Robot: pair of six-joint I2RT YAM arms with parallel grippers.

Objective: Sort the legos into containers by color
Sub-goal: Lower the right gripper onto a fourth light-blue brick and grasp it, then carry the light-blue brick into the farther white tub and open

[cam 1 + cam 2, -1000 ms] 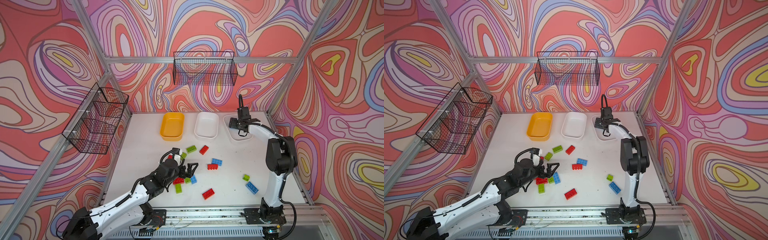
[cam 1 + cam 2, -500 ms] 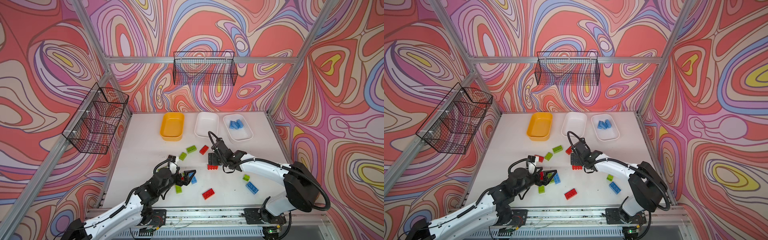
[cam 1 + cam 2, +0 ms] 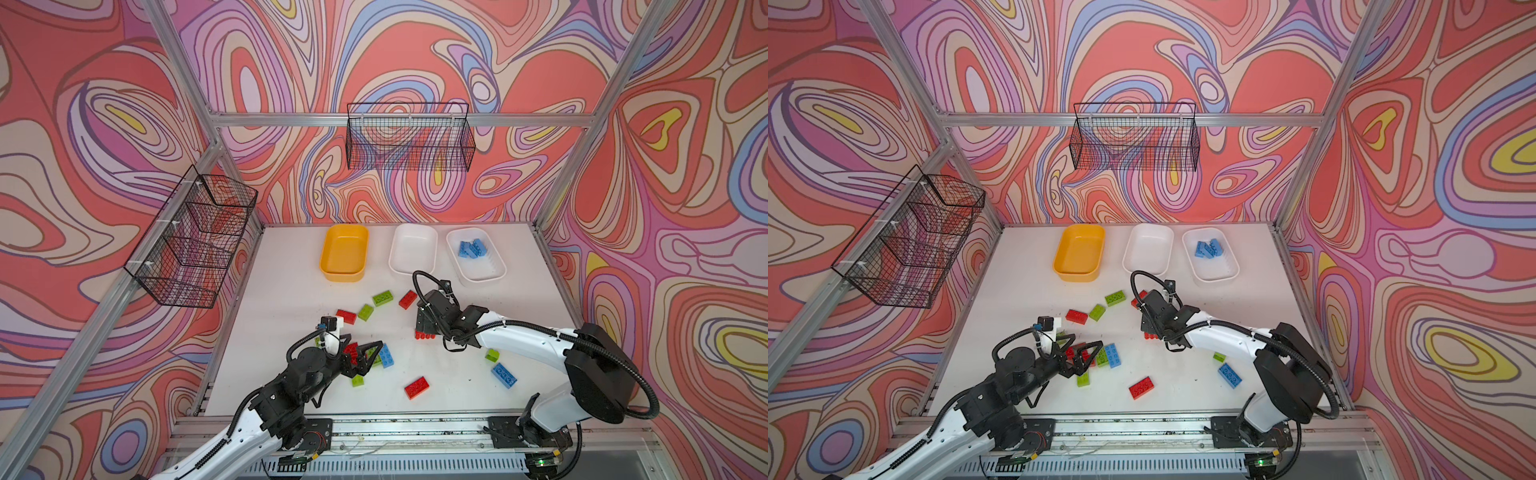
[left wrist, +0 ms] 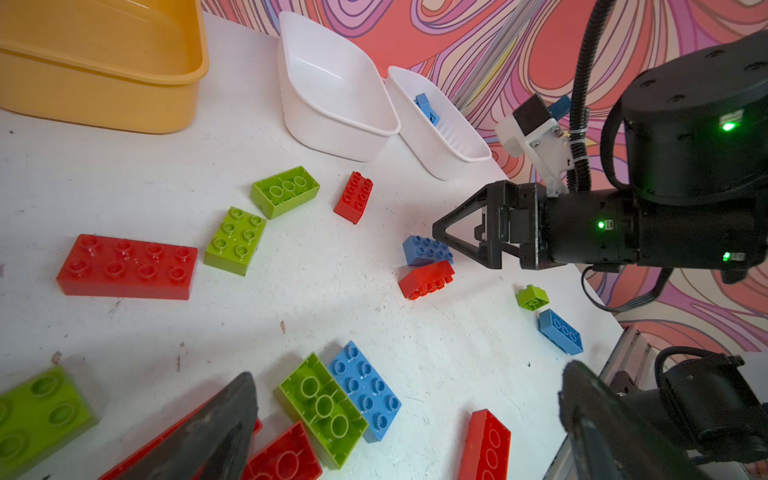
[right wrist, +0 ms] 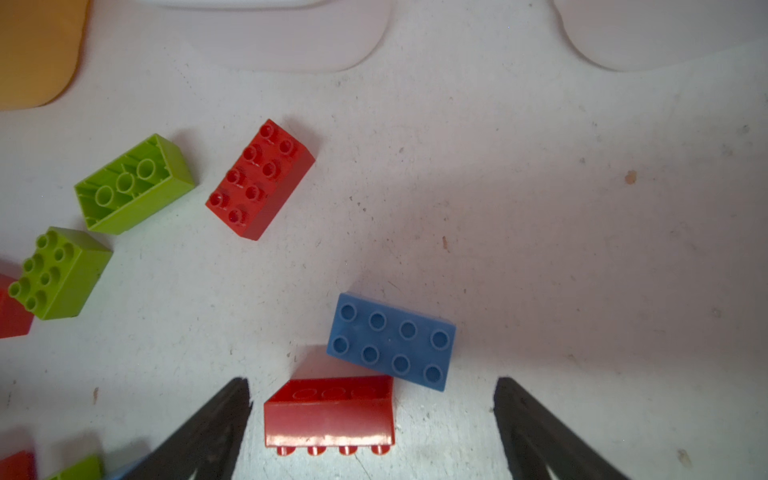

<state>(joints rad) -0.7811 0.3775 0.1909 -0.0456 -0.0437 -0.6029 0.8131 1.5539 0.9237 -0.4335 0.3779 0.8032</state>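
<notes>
Right gripper (image 5: 372,384) hangs wide apart and empty, low over a red brick (image 5: 330,415) lying on its side against a blue brick (image 5: 390,340), while the left gripper (image 3: 364,350), equally spread and holding nothing, hovers over a huddle of red, green and blue legos (image 4: 332,405) near the front of the tabletop (image 3: 291,299). By my reckoning the sort has barely begun: a few blue legos (image 3: 471,248) sit in the right-hand white tub (image 3: 484,272), the middle white tub (image 3: 413,253) and the yellow-orange tub (image 3: 344,272) are bare, and all the rest lies loose.
</notes>
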